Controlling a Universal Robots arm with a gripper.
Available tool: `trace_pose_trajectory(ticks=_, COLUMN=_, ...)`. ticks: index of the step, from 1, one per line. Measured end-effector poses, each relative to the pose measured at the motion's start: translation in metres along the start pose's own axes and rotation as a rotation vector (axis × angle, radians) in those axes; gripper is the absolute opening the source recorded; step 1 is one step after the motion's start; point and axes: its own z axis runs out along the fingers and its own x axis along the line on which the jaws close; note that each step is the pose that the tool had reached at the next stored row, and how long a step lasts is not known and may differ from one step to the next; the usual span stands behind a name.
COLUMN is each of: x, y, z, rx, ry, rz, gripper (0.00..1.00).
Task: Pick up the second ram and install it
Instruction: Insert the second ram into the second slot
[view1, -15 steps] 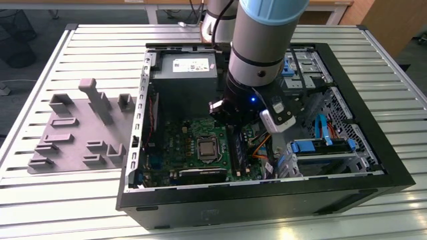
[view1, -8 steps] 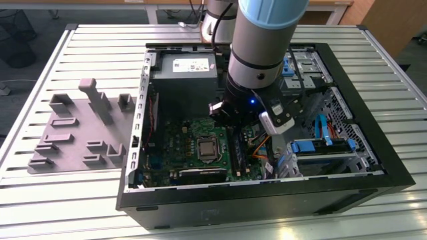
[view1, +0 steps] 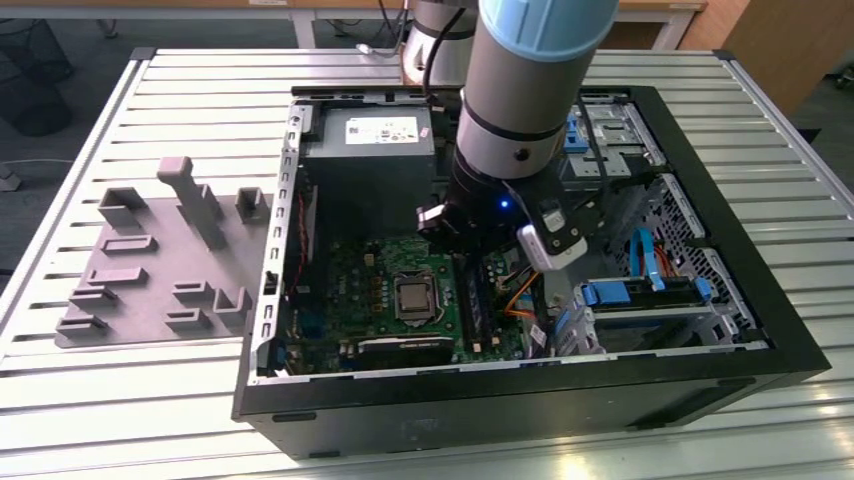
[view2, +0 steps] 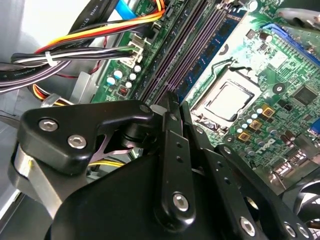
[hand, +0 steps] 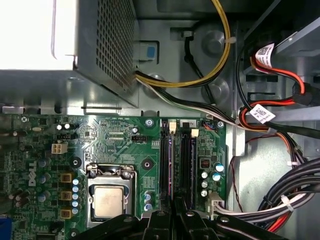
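The gripper (view2: 174, 100) has its jaws drawn together, the two black fingers (view2: 169, 150) lying side by side with no gap to be seen between the tips. Whether anything thin is pinched there cannot be told. In the second wrist view the tips sit low over the near end of the bank of memory slots (view2: 175, 55), just above the board.

The second ram (view2: 216, 47), a dark-blue stick, stands on edge in the slot closest to the CPU socket (view2: 225, 100), running parallel to the black slots beside it. In the first wrist view the gripper (hand: 175, 215) lines up with that same slot bank (hand: 176, 160), the CPU socket (hand: 109, 200) just to one side on the green motherboard (hand: 100, 135).

A bundle of yellow, red and black cables (view2: 75, 45) crosses beyond the slots. The metal power supply (hand: 100, 45) sits past the motherboard's edge.

In the exterior view the arm (view1: 514, 120) reaches down into the open computer case (view1: 747, 330), with light-blue drive brackets (view1: 641, 292) toward the exterior view's right. The case lies on a slatted table (view1: 80, 400), with a grey fixture tray (view1: 147, 260) toward the exterior view's left
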Motion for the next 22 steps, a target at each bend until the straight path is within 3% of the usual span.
trace_pose_trajectory(ticks=9, x=-0.0007, y=-0.0003, z=0.0086, rx=0.0001, ry=0.0072, rz=-0.002, gripper=0.14)
trace_pose_trajectory(ticks=22, x=-0.0029, y=-0.0010, z=0.0110, rx=0.0000, ry=0.0103, rz=-0.002, gripper=0.14)
